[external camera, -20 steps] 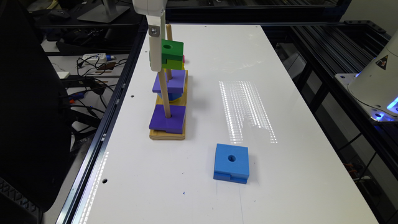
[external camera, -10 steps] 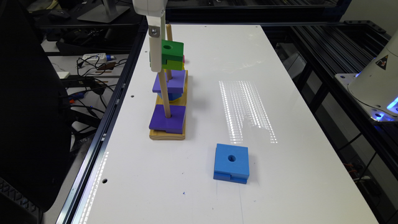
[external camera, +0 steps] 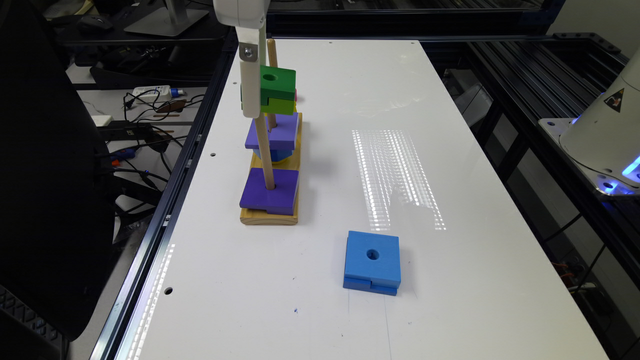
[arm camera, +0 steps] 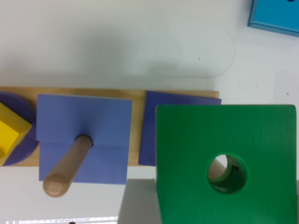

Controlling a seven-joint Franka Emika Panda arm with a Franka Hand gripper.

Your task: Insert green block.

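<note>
The gripper (external camera: 252,95) holds the green block (external camera: 276,90) aloft above the wooden base (external camera: 270,215), near the base's end on the exterior view's left-hand side of the white table (external camera: 400,150). A white finger runs down the block's side, and the block hangs clear of every surface — the fingers are clamped on it.

Alignment: in the wrist view the green block (arm camera: 226,163) shows its round centre hole, and the rounded tip of a wooden peg (arm camera: 216,170) appears inside that hole, off to one edge rather than centred. Whether the peg has entered the hole or merely sits beneath it cannot be told.

Other fixtures: a purple block (external camera: 270,190) is seated on the nearer peg (external camera: 263,150); a second purple block (external camera: 272,131) sits further along the base. A blue block (external camera: 372,261) lies flat on the table, well apart from the base.

Progress — judged: pickup and carry are done. Remaining are centring the hole over the peg, lowering the block down it, and release. The offset suggests a small correction is needed first.
</note>
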